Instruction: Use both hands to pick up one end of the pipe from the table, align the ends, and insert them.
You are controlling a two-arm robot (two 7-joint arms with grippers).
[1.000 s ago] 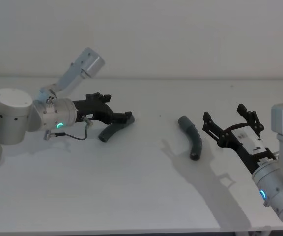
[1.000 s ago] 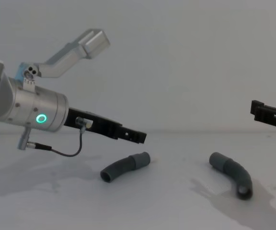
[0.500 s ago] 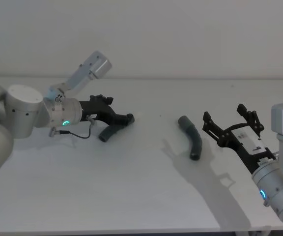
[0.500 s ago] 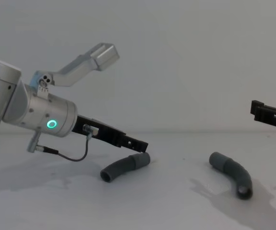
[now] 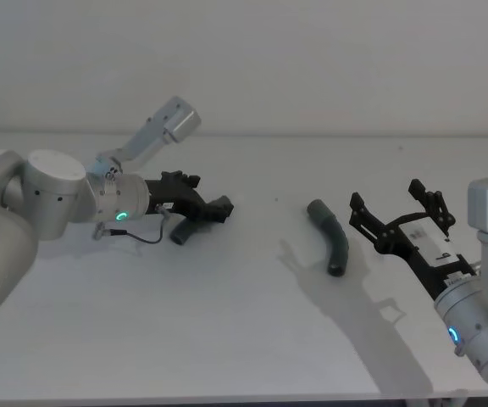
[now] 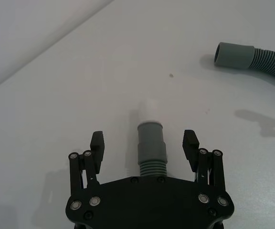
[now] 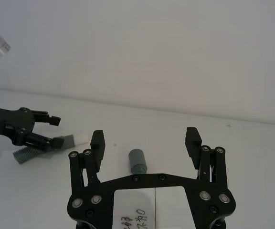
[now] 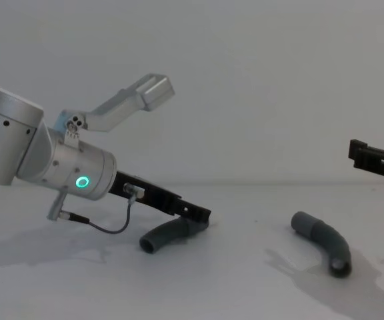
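Two bent grey ribbed pipe pieces lie on the white table (image 5: 227,322). My left gripper (image 6: 144,140) is open and tilted down over the left piece (image 5: 180,231), with one finger on each side of its grey cuff (image 6: 152,143) and a gap on both sides. A pale patch of light lies on the table beyond that piece's end. From the chest view the left gripper (image 8: 202,215) sits low over the piece (image 8: 160,237). The right piece (image 5: 333,237), with a wider grey sleeve (image 6: 234,55), lies free. My right gripper (image 5: 385,197) hovers open just right of it, holding nothing.
A plain pale wall stands behind the table's far edge. A thin black cable (image 5: 138,236) hangs from the left wrist just above the surface. Bare table (image 5: 265,212) separates the two pieces.
My left gripper has tilted down and lowered until its fingers straddle the left piece's cuff. The right arm and both pieces have stayed still.
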